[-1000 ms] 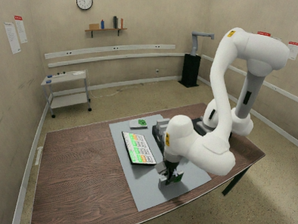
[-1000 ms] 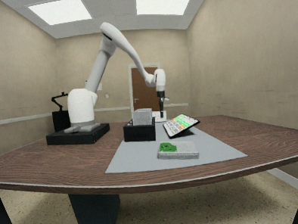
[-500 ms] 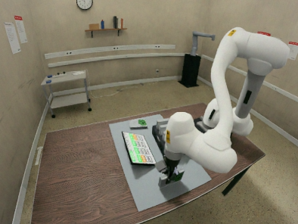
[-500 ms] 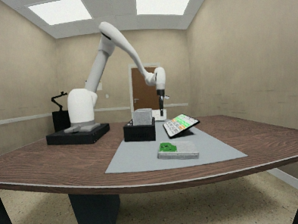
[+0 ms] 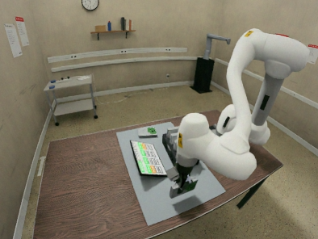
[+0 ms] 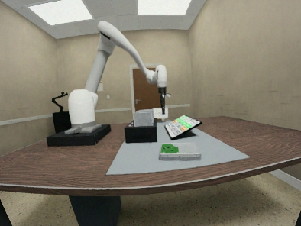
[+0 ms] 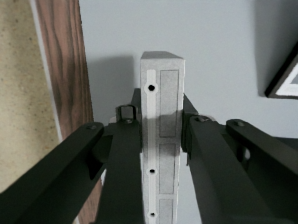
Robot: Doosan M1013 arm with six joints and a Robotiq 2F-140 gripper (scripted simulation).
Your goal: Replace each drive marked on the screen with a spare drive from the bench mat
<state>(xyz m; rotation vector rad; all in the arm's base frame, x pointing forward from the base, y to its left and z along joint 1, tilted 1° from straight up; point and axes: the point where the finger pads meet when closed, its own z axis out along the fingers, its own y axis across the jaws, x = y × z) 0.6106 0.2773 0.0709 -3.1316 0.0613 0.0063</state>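
Tool (image 5: 184, 182) (image 6: 163, 111) (image 7: 157, 101) clamped on a drive (image 5: 184, 190) (image 6: 160, 113) (image 7: 161, 145) above the mat (image 5: 151, 202) (image 6: 131, 162) (image 7: 210, 30), near the table edge (image 5: 238, 186) (image 7: 56, 107).

Hand (image 5: 184, 182) (image 6: 163, 112) (image 7: 157, 101) and gripped drive (image 5: 190, 186) (image 6: 157, 113) (image 7: 169, 102), both slightly higher than before
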